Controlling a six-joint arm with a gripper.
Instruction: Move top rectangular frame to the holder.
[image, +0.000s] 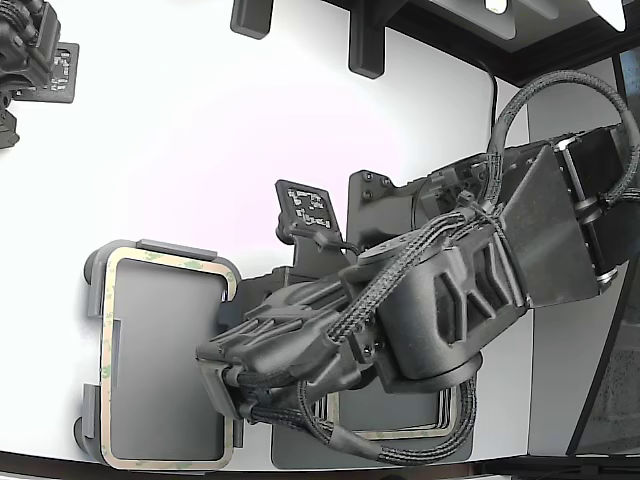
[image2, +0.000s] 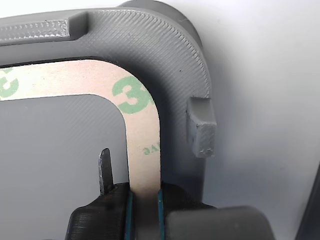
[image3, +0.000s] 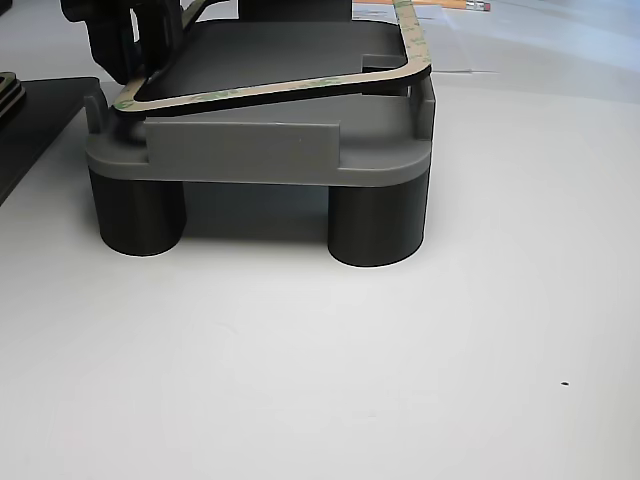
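Observation:
The top rectangular frame (image: 108, 350), thin and beige-tan with green blotches, lies over the light grey holder (image: 95, 272) at the exterior view's left. My gripper (image: 228, 365) is shut on the frame's long side nearest the arm. In the wrist view the two fingers (image2: 125, 205) pinch the frame strip (image2: 75, 77) just below its rounded corner, beside a raised holder tab (image2: 202, 127). In the other view the frame (image3: 280, 90) sits tilted on the holder (image3: 250, 150), one side riding higher on the edge tabs, with my gripper (image3: 130, 45) at its low corner.
Several like frames (image: 442, 425) lie stacked on a darker grey mat (image: 300, 452) under my arm. A black camera circuit board sits on my arm's wrist. A second arm (image: 30, 50) sits at the far left corner. Black posts (image: 365, 40) line the table's back edge.

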